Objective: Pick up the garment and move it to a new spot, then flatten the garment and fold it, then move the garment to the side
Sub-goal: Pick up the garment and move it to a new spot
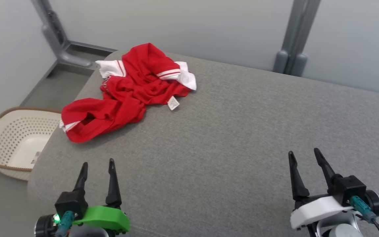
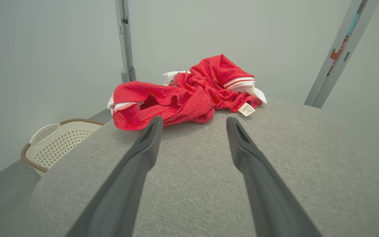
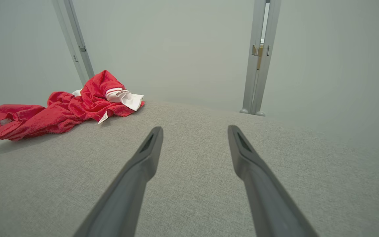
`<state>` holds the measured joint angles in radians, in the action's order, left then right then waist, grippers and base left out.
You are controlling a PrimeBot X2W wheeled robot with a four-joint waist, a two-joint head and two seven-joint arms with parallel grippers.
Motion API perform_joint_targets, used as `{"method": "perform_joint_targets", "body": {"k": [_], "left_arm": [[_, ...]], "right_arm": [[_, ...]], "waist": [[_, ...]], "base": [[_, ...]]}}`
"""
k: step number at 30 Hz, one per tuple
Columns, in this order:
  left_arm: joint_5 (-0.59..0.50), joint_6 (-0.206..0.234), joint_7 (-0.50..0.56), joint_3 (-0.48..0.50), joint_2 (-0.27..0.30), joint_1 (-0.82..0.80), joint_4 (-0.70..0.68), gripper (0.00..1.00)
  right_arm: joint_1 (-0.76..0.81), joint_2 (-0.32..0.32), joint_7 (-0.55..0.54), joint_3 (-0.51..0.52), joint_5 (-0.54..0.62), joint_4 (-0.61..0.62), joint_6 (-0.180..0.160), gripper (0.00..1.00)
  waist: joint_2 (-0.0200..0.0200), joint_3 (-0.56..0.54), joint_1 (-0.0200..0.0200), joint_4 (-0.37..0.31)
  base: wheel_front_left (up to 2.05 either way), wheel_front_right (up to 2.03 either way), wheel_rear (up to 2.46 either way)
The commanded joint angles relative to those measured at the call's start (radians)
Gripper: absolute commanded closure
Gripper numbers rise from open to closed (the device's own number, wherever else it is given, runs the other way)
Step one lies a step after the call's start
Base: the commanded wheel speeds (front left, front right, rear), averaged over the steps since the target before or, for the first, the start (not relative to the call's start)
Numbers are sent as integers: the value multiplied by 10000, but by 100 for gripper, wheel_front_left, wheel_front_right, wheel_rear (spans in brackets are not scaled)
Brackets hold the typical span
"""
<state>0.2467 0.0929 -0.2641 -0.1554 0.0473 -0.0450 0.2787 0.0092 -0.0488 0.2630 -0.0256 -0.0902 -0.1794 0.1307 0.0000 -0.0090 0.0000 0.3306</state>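
I count one red garment, one cream basket, one grey cushion, two grey posts, and a left gripper plus a right gripper, making two.

The print on the small white label cannot be read; the cream perforated plastic basket is partly hidden by the grey fabric counter.

**Three views, one shared garment**

From the head we look down across the grey surface. Our wrist views skim low over it toward the far wall, the left one nearer the red garment, which all three views share.
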Motion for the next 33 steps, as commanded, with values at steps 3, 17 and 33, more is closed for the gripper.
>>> {"method": "perform_joint_targets", "body": {"k": [3,17,33], "left_arm": [[125,200,-6,460,46,248,-386,0],[367,530,-2,932,45,832,-1103,0],[-764,-1055,332,911,2122,-3884,343,0]], "right_arm": [[-496,-32,28,-594,38,-145,-1,0],[-1153,-35,30,-1425,75,-609,-4,0],[-1013,-45,28,-513,1071,98,-4,0]], "waist": [[0,278,0,1887],[0,554,0,2042],[0,1765,0,1362]], "base": [[0,0,0],[0,0,0],[0,0,0]]}}
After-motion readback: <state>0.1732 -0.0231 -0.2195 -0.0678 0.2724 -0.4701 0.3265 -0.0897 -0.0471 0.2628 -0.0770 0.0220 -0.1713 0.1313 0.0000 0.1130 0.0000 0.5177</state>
